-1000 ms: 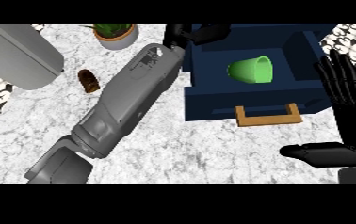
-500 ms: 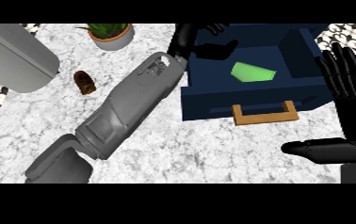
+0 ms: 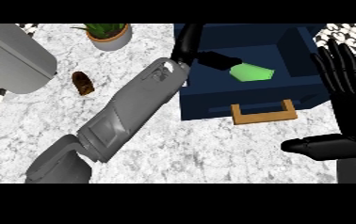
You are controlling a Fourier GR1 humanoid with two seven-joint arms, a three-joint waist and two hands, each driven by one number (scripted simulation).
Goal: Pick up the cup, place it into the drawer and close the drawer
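No writing, label, brand mark, number or sign can be read anywhere in the view.

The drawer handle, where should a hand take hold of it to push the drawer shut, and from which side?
Take the drawer handle on its long front bar, coming from the near side, toward the robot. It is a wooden loop standing out from the dark blue drawer front, so flat fingers could probably press it inward. The right hand rests open nearby; the left hand is over the drawer by the green cup.
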